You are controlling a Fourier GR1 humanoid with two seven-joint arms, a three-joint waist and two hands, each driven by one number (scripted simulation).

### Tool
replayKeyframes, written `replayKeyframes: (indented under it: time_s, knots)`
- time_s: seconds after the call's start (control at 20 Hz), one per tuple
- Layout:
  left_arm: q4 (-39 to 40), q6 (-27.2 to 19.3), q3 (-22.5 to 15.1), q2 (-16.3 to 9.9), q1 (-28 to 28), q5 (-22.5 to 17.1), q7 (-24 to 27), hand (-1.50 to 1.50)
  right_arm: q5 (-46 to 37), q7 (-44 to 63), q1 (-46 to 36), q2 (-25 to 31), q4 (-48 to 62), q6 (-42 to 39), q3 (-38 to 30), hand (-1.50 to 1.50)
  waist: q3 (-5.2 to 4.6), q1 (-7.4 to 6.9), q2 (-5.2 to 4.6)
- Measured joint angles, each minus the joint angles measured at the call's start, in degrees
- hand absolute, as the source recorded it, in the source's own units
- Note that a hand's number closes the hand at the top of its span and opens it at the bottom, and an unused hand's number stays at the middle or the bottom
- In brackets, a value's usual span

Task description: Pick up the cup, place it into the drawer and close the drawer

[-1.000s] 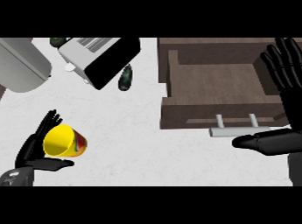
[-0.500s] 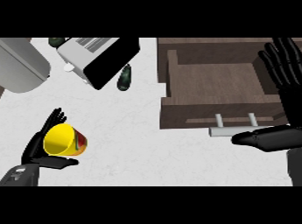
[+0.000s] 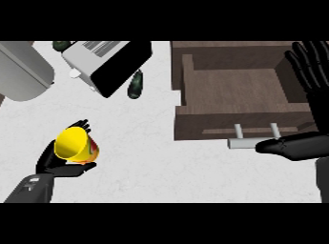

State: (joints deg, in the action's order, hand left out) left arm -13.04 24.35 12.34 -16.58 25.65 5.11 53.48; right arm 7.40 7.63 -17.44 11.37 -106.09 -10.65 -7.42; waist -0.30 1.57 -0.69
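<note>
White speckled counter (image 3: pixel 153 143) fills the middle of the frame, dark wood strip at the far left edge.

Upper left: big grey cylindrical vessel (image 3: pixel 15 71) lying at an angle, partly cut by the frame edge. Just right of it, a white toaster (image 3: pixel 96 59) with slots on top and a black side panel, tilted diagonally. Dark green oblong item (image 3: pixel 135 85) just beside the toaster's lower right corner, can't tell what it is. Another dark green bit (image 3: pixel 61 45) behind the toaster at the top edge.

Lower left: left hand (image 3: pixel 57 164) coming in from the bottom, fingers and thumb open round the yellow cup (image 3: pixel 74 144). Cup is roughly upright in the hand, mouth facing the camera, red/orange marking on its lower right side. It's above the counter, well apart from the drawer.

Right half: dark wood drawer (image 3: pixel 230 116) pulled open, inside bare, front panel toward the bottom of the frame with a grey bar handle (image 3: pixel 248 142) on two posts.

Lower right: right hand (image 3: pixel 301 145) is open, thumb pointing left, its tip at the handle's right end; can't tell if touching. Its fingers point up along the right edge, spread.
</note>
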Motion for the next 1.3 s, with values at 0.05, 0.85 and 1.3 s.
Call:
replayKeyframes:
  time_s: [0.05,0.85,1.3]
  knots:
    - [-0.27,0.58,-0.02,0.03,0.19,-0.18,-0.04,1.5,0.08,0.05,-0.03,0.2,-0.09,-0.08,-0.18,-1.5,-0.02,0.06,0.0]
    - [-6.92,-12.02,6.66,5.56,1.97,-6.05,8.11,1.5,0.91,0.64,1.27,0.89,-0.93,-0.55,-1.3,-1.5,0.1,-0.32,0.25]
    - [-14.12,-14.11,5.96,9.48,8.34,-7.96,4.2,1.5,-0.48,-0.56,2.74,0.46,-1.01,-0.46,-0.75,-1.5,0.28,-1.27,0.7]
